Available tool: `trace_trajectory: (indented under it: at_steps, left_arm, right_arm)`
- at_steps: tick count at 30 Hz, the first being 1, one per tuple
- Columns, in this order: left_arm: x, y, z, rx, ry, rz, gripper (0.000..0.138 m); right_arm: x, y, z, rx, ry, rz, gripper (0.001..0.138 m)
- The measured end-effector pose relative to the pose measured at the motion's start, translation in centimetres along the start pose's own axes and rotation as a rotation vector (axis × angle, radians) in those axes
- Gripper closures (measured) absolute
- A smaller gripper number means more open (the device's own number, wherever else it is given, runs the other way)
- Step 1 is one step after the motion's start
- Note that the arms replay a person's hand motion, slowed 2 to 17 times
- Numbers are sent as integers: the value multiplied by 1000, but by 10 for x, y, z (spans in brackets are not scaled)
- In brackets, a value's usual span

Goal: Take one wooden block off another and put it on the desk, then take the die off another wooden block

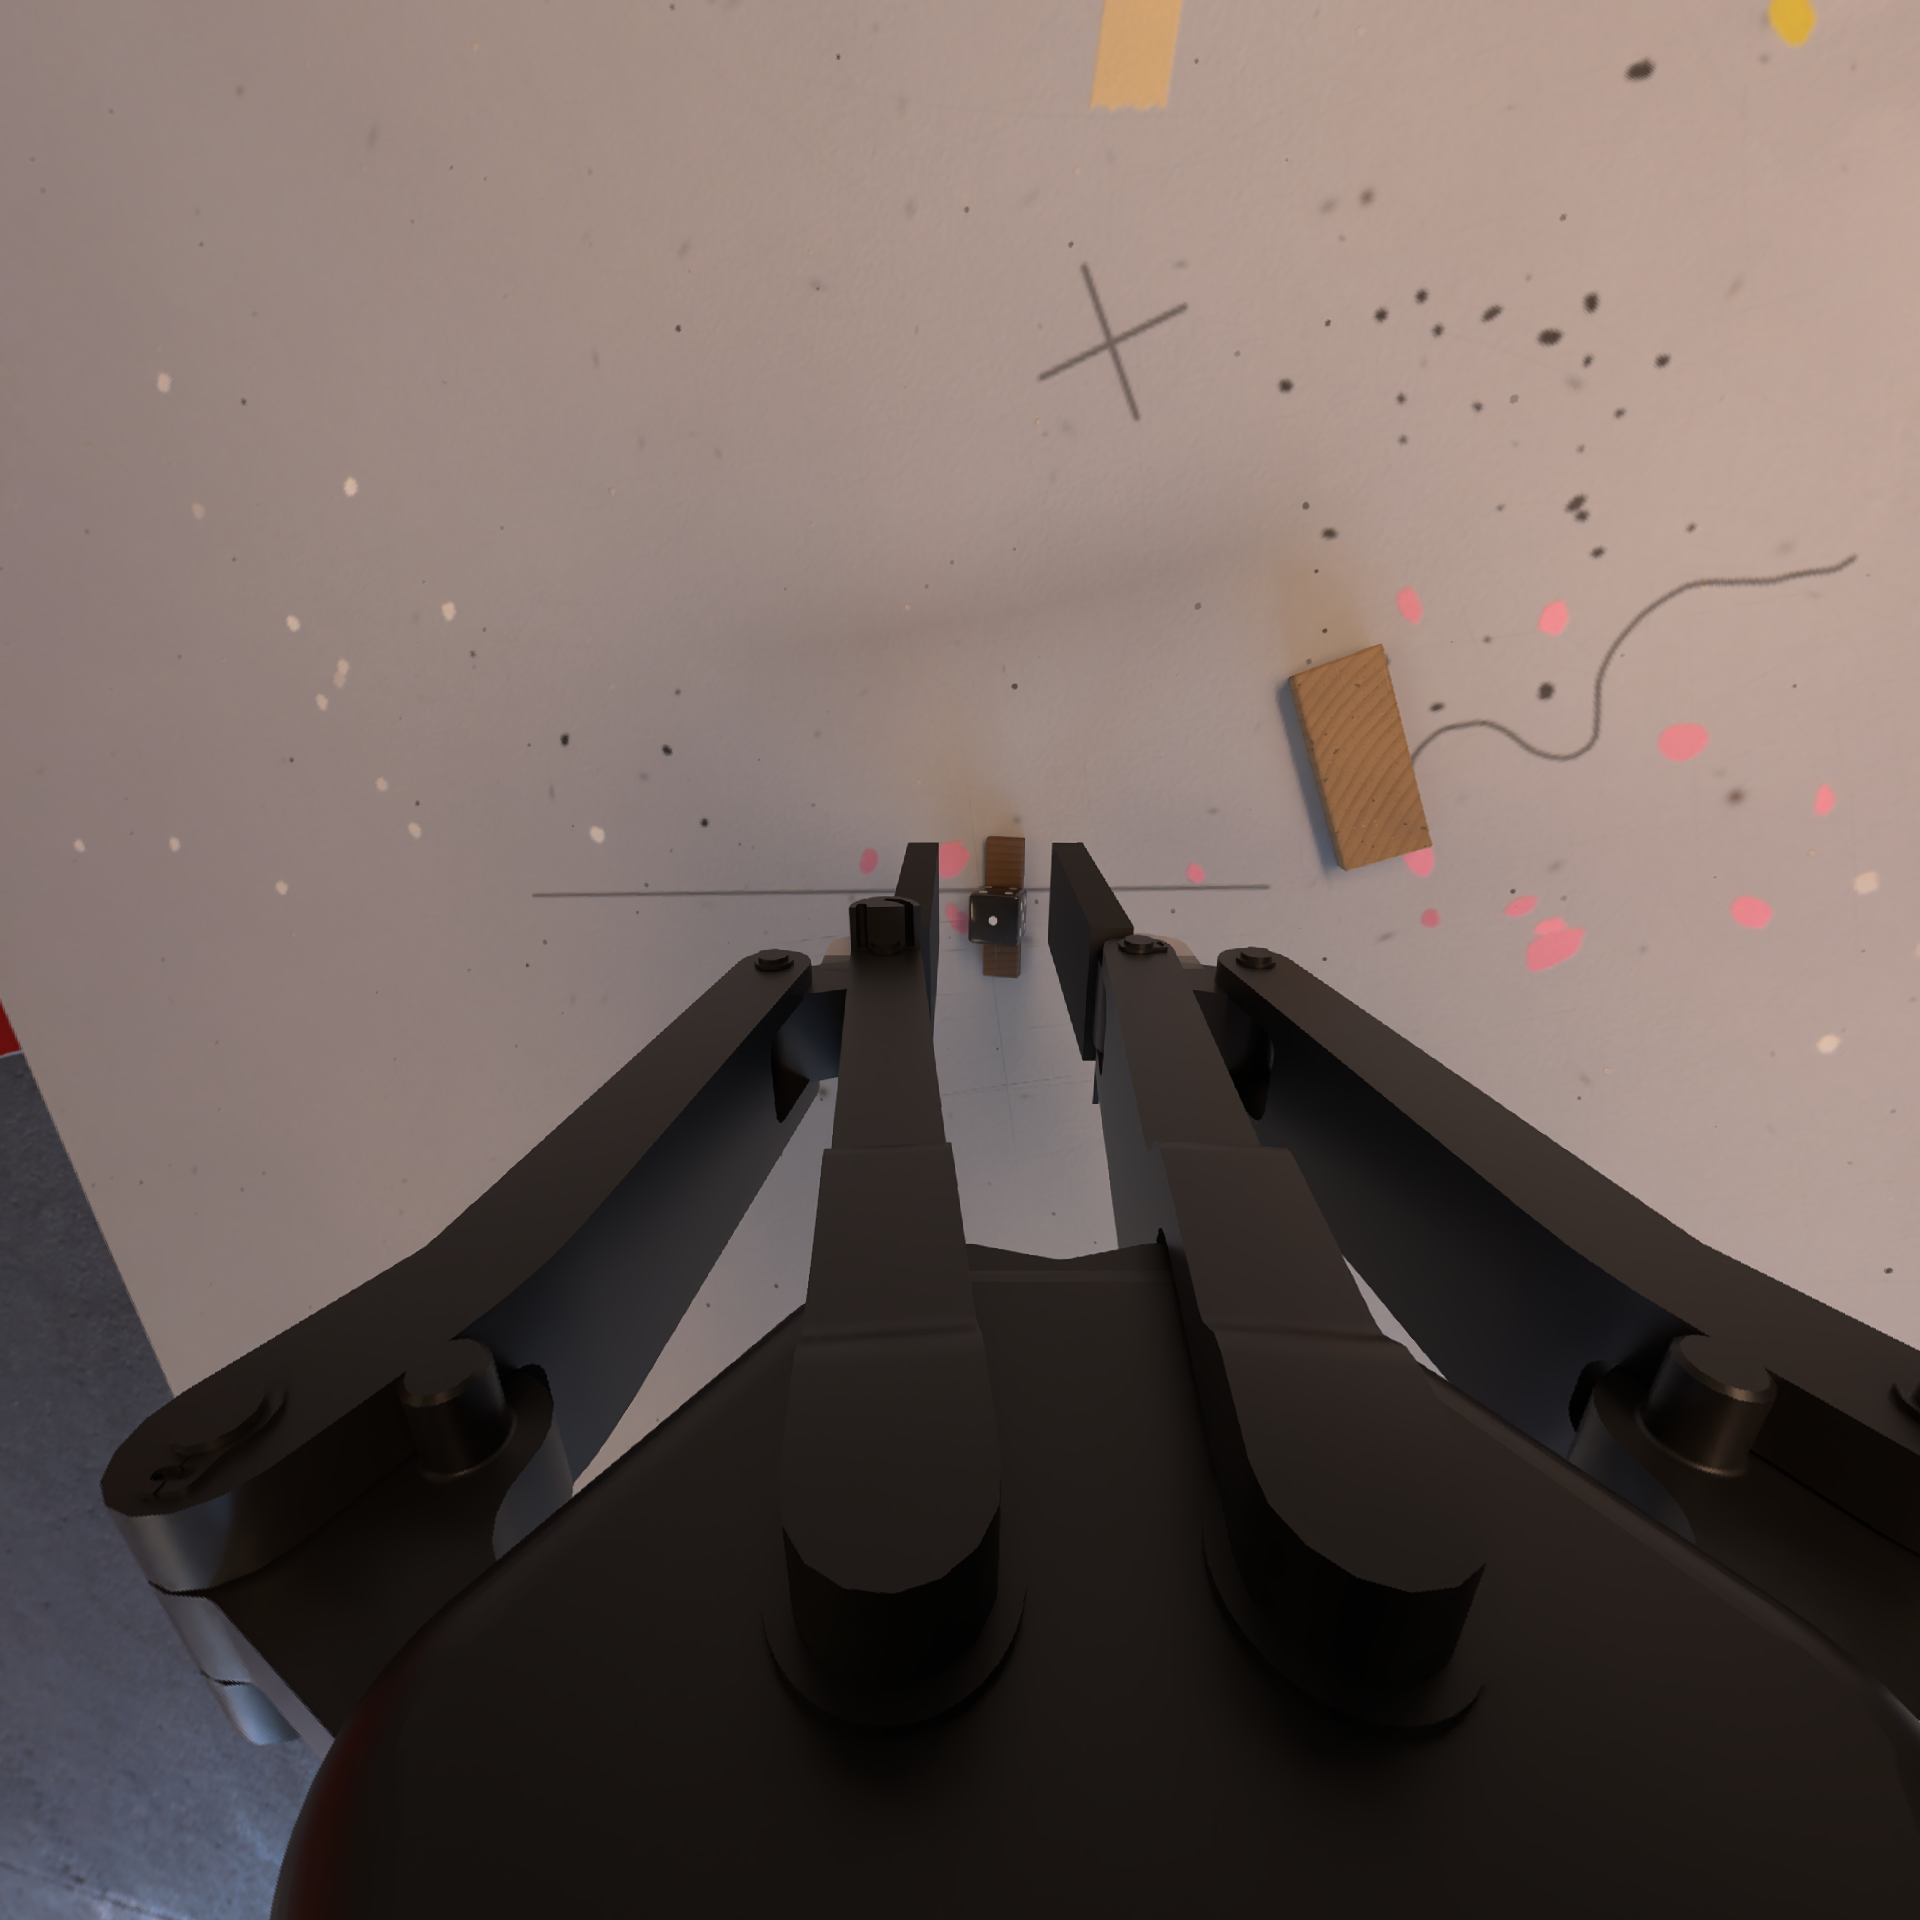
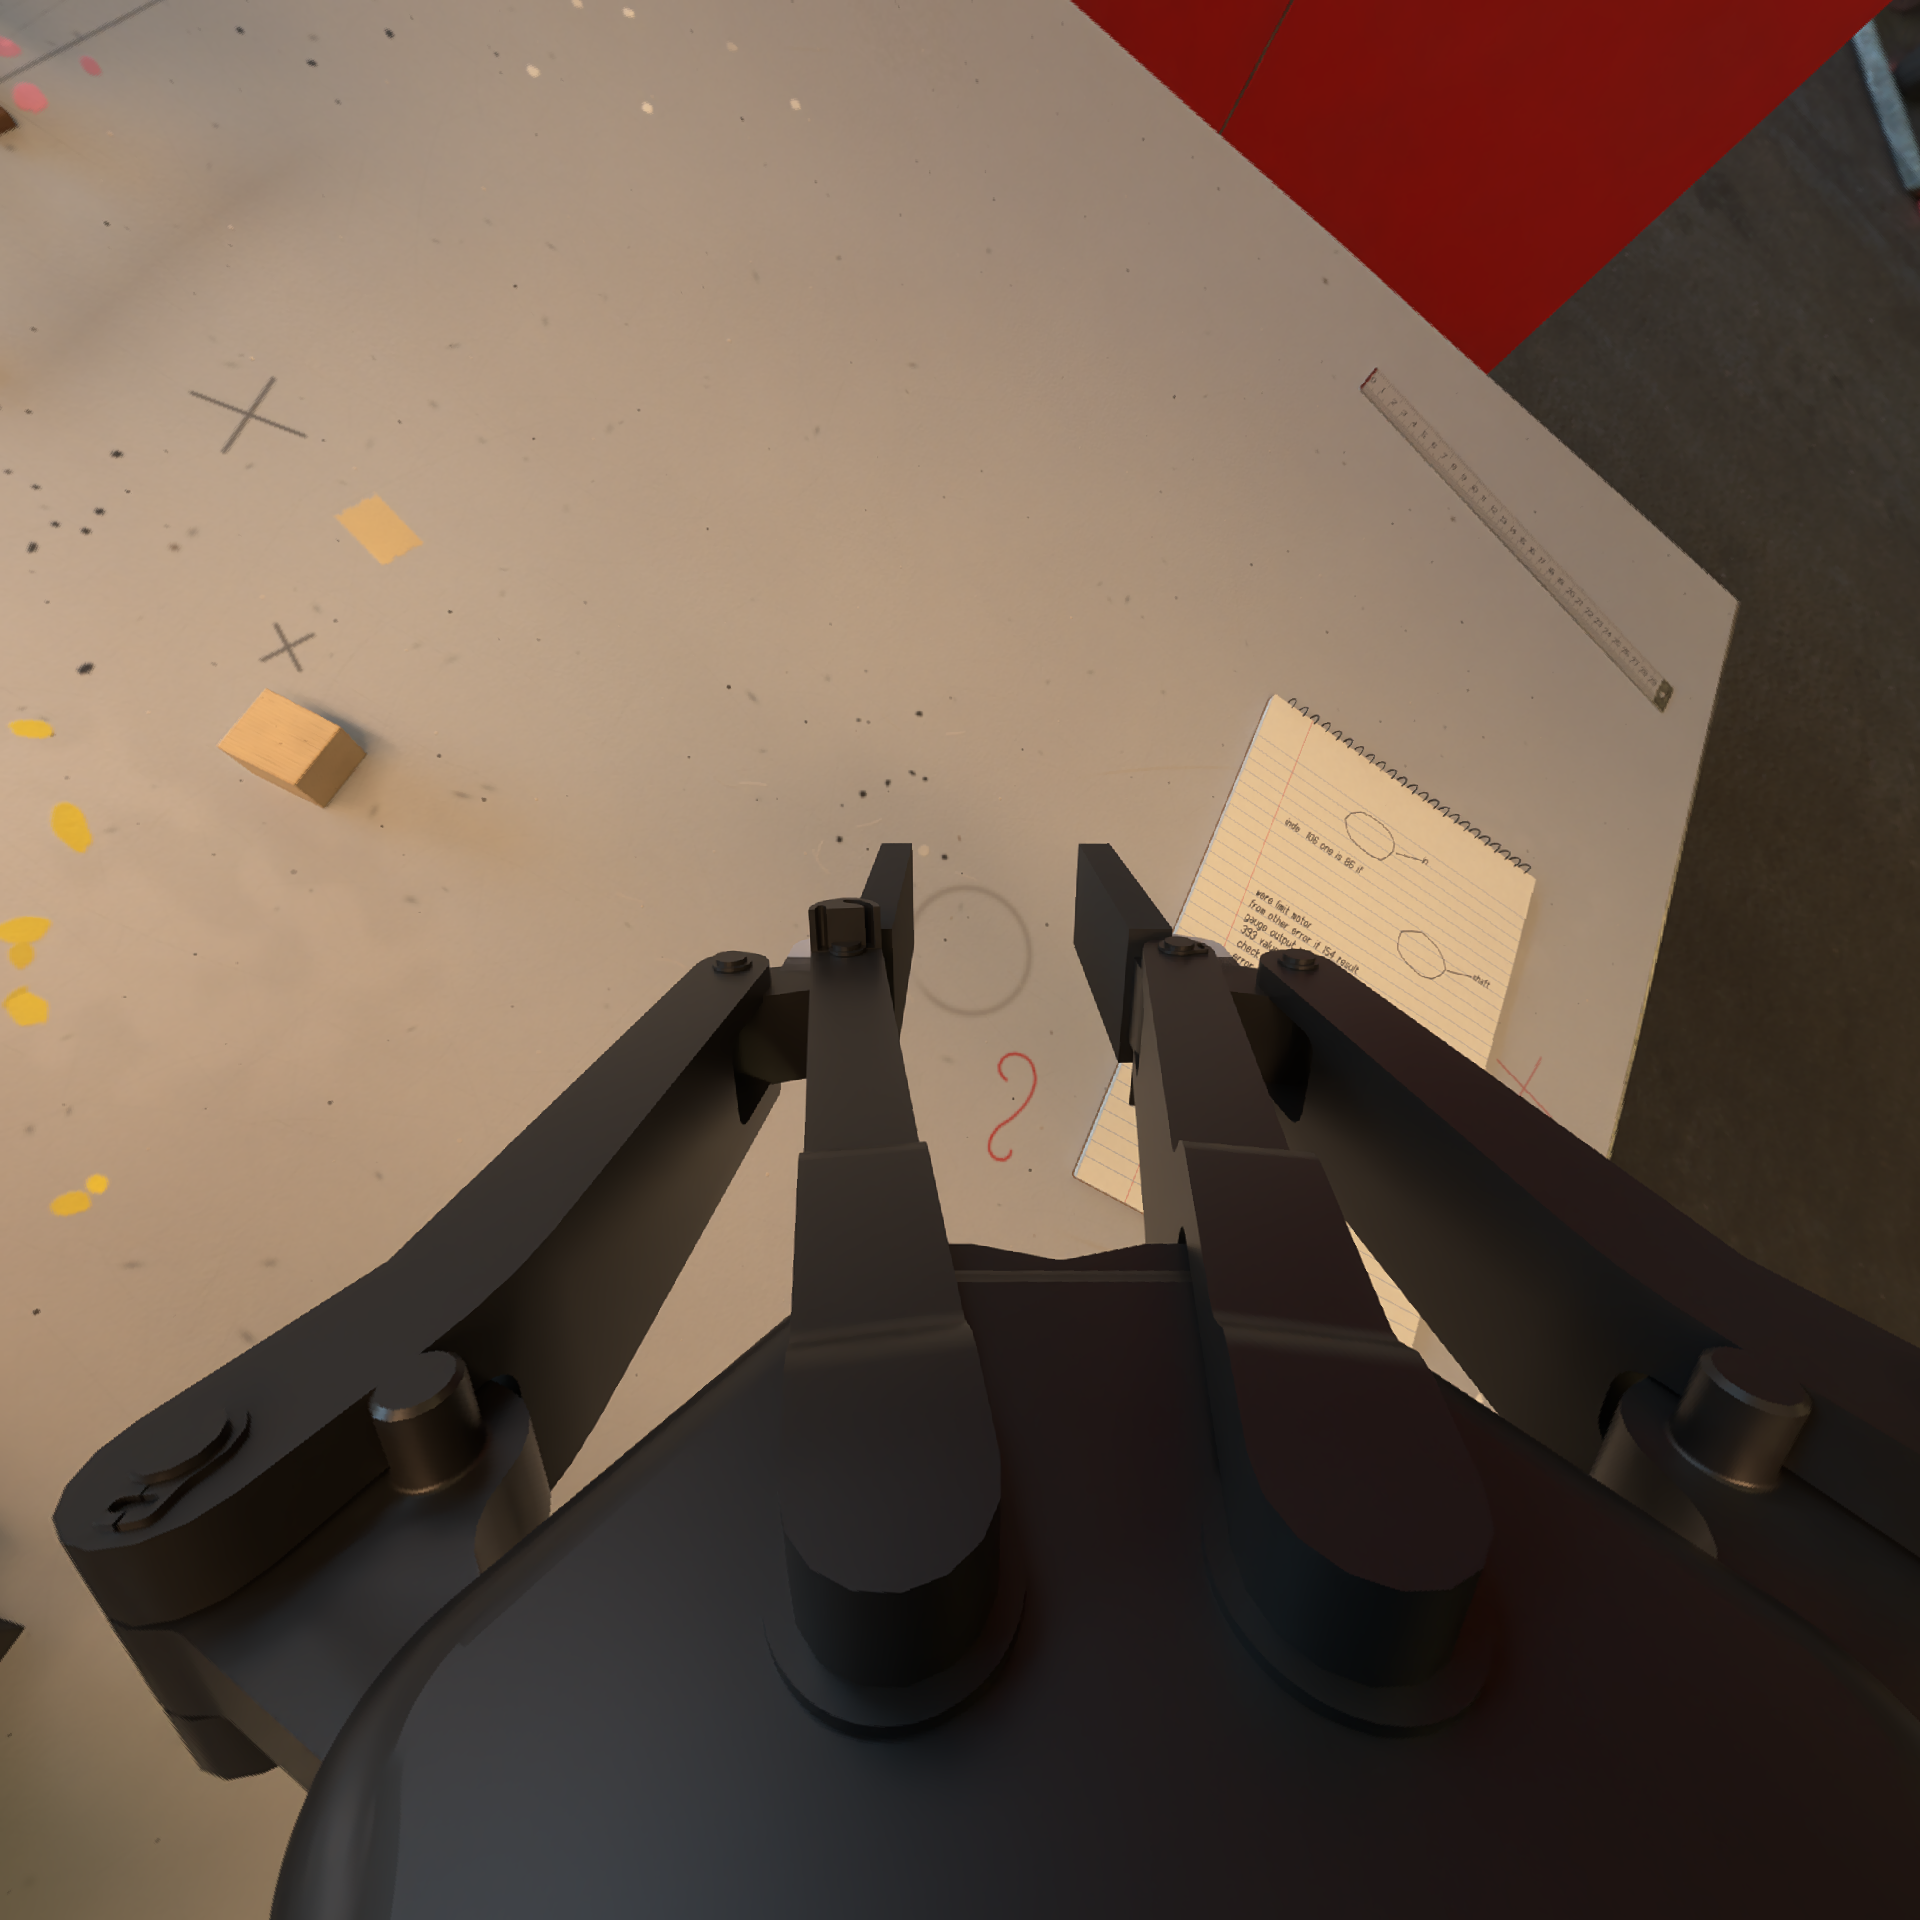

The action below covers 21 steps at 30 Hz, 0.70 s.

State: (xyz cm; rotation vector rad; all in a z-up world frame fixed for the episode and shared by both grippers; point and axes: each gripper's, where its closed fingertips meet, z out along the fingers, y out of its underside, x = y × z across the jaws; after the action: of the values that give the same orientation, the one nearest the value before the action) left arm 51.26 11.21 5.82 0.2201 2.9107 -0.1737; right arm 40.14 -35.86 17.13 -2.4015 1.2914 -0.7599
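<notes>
Black die (image 1: 997, 918) sits on a dark wooden block (image 1: 1004, 860), framed between the parted fingers of the left gripper (image 1: 995, 871) – only the left wrist view shows this, with a paler block (image 1: 1359, 756) flat at the right. The right gripper (image 2: 993, 868), open and empty, hangs over a drawn circle (image 2: 968, 950) beside a notepad (image 2: 1382, 904) and a ruler (image 2: 1517, 538), with a light block (image 2: 291, 746) at the left. The paint-speckled desk (image 2: 727, 416) meets a red panel (image 2: 1475, 156) at the upper right.
</notes>
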Motion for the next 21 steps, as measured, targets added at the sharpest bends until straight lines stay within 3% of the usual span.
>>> trace_trajectory:
  at_steps: [21]
  left_arm:
    - [-2,9,27,-27,115,55,110]
  right_arm:
    - [-3,2,15,-61,-1,-5,97]
